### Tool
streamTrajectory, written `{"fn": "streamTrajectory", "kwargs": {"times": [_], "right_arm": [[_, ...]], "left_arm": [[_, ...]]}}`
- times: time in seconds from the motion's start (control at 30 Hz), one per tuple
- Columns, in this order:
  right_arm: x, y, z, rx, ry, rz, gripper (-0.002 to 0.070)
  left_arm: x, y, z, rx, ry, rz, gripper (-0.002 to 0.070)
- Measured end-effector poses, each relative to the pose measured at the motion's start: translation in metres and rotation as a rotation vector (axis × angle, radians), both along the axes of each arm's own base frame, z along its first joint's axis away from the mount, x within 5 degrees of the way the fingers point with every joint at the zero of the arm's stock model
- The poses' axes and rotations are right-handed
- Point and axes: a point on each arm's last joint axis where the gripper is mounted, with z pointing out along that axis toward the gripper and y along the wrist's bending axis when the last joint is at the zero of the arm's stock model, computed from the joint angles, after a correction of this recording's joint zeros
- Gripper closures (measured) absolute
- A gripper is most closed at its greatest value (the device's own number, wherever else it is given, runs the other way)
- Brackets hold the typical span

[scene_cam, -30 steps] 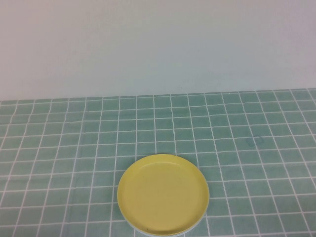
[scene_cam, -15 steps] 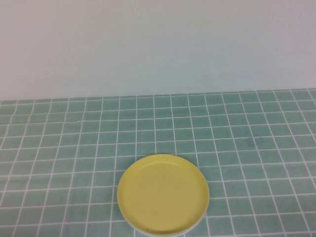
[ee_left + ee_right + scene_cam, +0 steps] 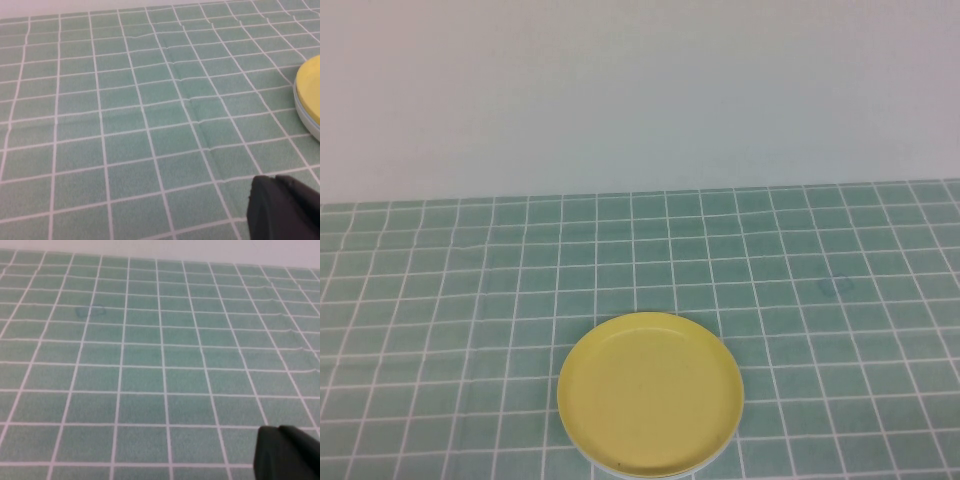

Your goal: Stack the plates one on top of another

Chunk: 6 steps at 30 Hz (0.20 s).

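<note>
Looking down from the high camera, you see the yellow plate (image 3: 650, 392) on top of the stack, at the near edge of the green tiled cloth (image 3: 440, 290), about midway between left and right. A sliver of white plate (image 3: 715, 458) shows beneath its near rim; the left wrist view shows pale rims under the yellow too. The left gripper (image 3: 285, 207) hangs closed and holding nothing, left of the stack. The right gripper (image 3: 287, 452) is likewise closed, over bare cloth.
</note>
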Motion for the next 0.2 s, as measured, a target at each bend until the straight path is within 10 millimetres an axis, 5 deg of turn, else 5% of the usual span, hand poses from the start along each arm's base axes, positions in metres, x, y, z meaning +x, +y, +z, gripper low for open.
{"fn": "streamTrajectory", "kwargs": {"times": [0.2], "right_arm": [[-0.0004,0.0001,0.0004,0.001,-0.009,0.000,0.0678]], "left_arm": [[0.0000,0.0000,0.0000,0.000,0.000,0.000,0.0675]]}}
